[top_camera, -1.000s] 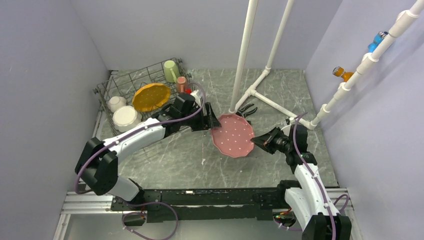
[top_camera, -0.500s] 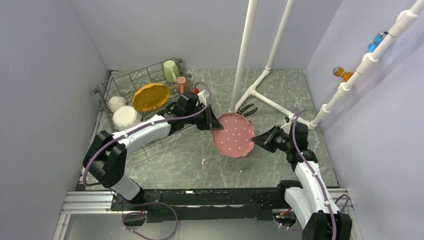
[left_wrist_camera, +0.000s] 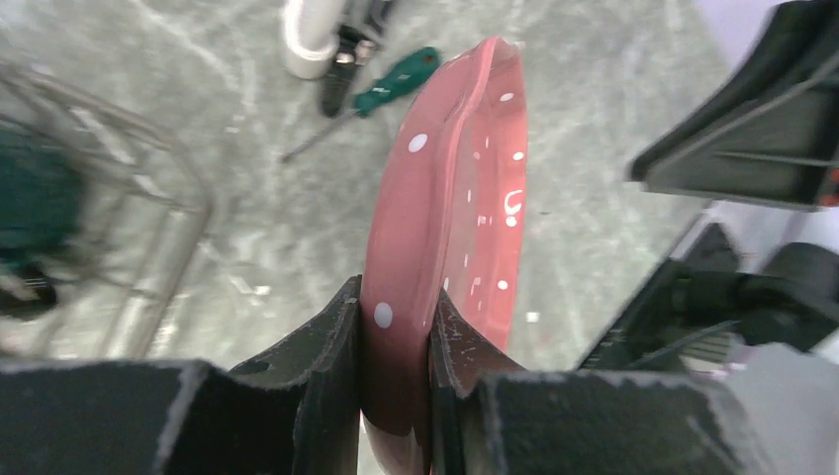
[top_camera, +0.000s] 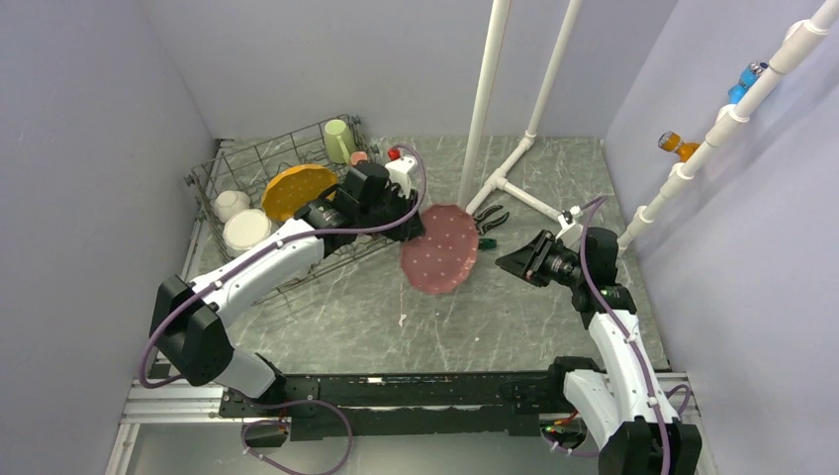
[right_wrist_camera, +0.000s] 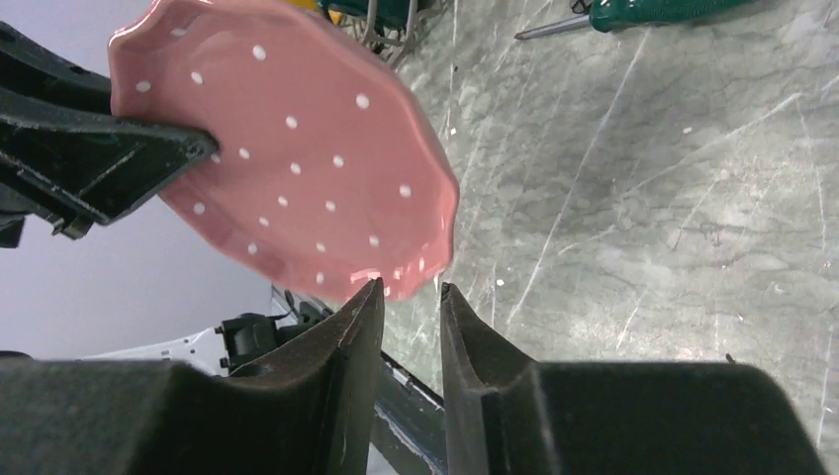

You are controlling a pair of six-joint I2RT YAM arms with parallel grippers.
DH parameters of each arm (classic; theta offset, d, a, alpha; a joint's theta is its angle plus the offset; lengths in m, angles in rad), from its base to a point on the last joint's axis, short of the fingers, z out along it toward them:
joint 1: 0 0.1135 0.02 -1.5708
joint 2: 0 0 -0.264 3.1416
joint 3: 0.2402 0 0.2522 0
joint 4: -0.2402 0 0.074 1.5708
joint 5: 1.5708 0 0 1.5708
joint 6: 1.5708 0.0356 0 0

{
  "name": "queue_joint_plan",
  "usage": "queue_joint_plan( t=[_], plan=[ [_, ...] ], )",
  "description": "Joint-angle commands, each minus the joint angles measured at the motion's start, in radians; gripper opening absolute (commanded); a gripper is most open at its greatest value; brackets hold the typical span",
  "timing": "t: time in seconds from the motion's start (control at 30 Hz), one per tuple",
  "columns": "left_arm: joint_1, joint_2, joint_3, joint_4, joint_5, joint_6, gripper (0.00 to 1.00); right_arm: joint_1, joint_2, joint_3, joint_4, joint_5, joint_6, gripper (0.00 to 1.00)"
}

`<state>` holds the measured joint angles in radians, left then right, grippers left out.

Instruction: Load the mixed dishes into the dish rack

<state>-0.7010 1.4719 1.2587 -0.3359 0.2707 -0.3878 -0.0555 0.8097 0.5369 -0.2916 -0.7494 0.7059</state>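
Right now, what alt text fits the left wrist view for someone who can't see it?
The left gripper clamps the rim of a pink white-dotted plate, held on edge above the grey marbled table. A green screwdriver lies beyond it.

Overhead view faces down; wrist views close, both share plate [left_wrist_camera: 473,198].

green screwdriver [left_wrist_camera: 401,79], black pliers [top_camera: 488,218], white pipes [top_camera: 483,109]
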Motion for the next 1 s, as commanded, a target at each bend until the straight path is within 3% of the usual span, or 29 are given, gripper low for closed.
queue_joint_plan(
  t=[0.0, 0.17, 0.53, 0.7, 0.97],
  plan=[
    [0.006, -0.090, 0.111, -0.042, -0.201, 0.271, 0.00, -0.003, -0.005, 0.041, -0.007, -0.023, -0.062, 0.31],
    [0.006, -0.196, 0.091, -0.029, -0.430, 0.539, 0.00, -0.003, -0.009, 0.038, -0.035, -0.018, -0.092, 0.32],
    [0.025, -0.575, -0.225, 0.162, -0.511, 1.229, 0.00, -0.003, -0.005, 0.024, -0.043, -0.031, -0.109, 0.32],
    [0.079, -0.622, -0.270, 0.192, -0.588, 1.328, 0.00, -0.003, 0.011, 0.027, -0.041, -0.037, -0.104, 0.33],
    [0.202, -0.572, -0.266, 0.173, -0.612, 1.353, 0.00, -0.003, 0.009, 0.023, -0.044, -0.037, -0.105, 0.32]
  ],
)
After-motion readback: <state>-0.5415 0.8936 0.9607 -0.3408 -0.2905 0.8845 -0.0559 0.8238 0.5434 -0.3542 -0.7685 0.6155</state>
